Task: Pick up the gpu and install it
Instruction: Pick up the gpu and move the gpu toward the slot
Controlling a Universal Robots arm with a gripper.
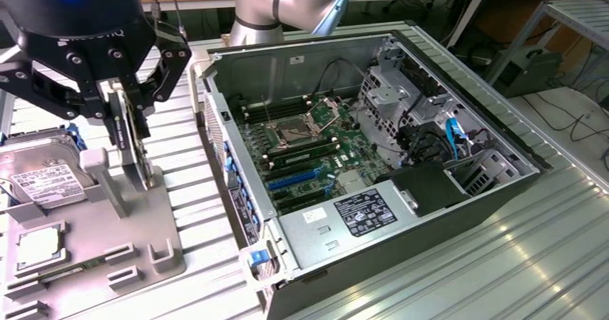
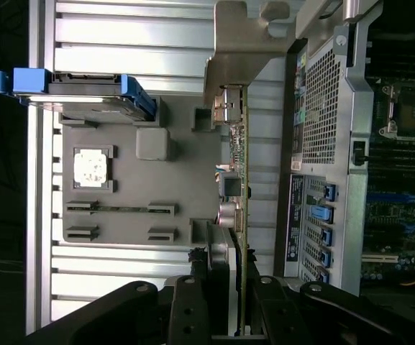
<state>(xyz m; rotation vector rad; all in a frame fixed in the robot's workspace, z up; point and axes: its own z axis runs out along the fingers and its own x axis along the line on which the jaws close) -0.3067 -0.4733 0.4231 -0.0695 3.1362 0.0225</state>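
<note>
While the card slots sit bare inside the open computer case (image 1: 285, 67), the install has barely begun. The gpu (image 1: 133, 156) is nowhere near the case: in the exterior view it stands on its thin edge at about nine o'clock from the case, right over the grey holder (image 1: 142, 227) on the worktop (image 1: 476, 263).

And the grab looks made! The fingers (image 1: 164, 67) close in from both sides on the card's upper edge, so I call that a grip on the gpu. Whether its lower edge has cleared the holder I cannot tell; it hangs just beside the holder's upright post.

On that same holder, the hard drive (image 1: 38, 174) waits at nine o'clock from the card, and the small square chip (image 1: 38, 247) lies at about seven o'clock, both untouched.

So pickup is under way at best. The carry over to the case and the seating in the motherboard (image 1: 314, 156), where the blue slots (image 1: 290, 181) sit open, are not yet done.

As for pose: the gripper (image 1: 125, 117) points straight down over the holder, with the card vertical between its tips. The arm (image 1: 276, 6) rises at about eleven o'clock from the case.
</note>
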